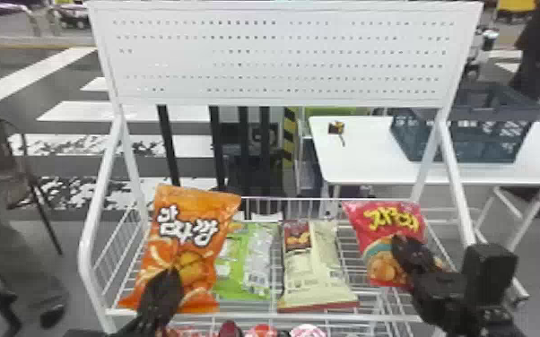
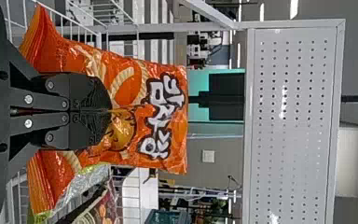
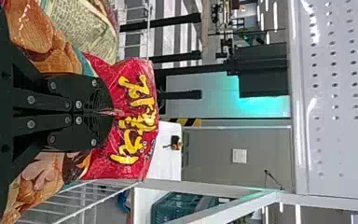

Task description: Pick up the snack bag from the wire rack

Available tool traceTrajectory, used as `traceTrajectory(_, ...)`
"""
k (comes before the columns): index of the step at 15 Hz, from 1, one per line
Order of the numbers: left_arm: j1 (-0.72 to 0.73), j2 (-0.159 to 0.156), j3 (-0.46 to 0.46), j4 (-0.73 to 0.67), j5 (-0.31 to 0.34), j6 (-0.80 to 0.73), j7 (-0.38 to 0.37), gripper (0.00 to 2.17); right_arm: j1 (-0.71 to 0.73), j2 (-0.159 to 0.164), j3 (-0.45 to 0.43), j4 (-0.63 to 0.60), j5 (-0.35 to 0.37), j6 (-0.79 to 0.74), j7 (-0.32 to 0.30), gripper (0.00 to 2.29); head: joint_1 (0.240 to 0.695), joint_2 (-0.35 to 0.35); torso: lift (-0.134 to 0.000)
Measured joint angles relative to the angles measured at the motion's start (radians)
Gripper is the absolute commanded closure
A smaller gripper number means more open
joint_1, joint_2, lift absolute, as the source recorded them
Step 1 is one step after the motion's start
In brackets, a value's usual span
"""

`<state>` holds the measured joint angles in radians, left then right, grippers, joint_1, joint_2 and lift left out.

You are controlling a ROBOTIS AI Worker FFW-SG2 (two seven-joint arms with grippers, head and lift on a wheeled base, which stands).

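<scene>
At wire rack, left pincer pinches orange bag, right pincer pinches red bag.

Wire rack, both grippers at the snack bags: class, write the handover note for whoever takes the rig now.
Left gripper: shut on the orange bag.
Right gripper: shut on the red bag.
Green bag and cream bag: in the wire rack, between those two.
Done: both grips closed.
Left: carrying a bag clear of the rack; whether either already hangs free, I cannot tell.
</scene>
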<state>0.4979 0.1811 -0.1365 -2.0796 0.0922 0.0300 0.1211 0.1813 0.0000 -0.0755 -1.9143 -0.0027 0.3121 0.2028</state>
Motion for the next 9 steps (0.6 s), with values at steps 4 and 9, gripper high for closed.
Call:
traceTrajectory(4, 0.008, 0.005, 0.004, -0.021, 0.0, 0.0, 0.0, 2.06, 0.17, 0.0, 0.008, -0.124, -0.042, -0.076, 0.009, 2.02, 0.499, 0.0, 0.0)
traceTrajectory(9, 0.021, 0.007, 0.021, -0.032, 0.002, 0.0, 0.003, 2.06, 0.363, 0.0, -0.01, -0.252, -0.108, -0.19, 0.015, 2.02, 0.499, 0.0, 0.0)
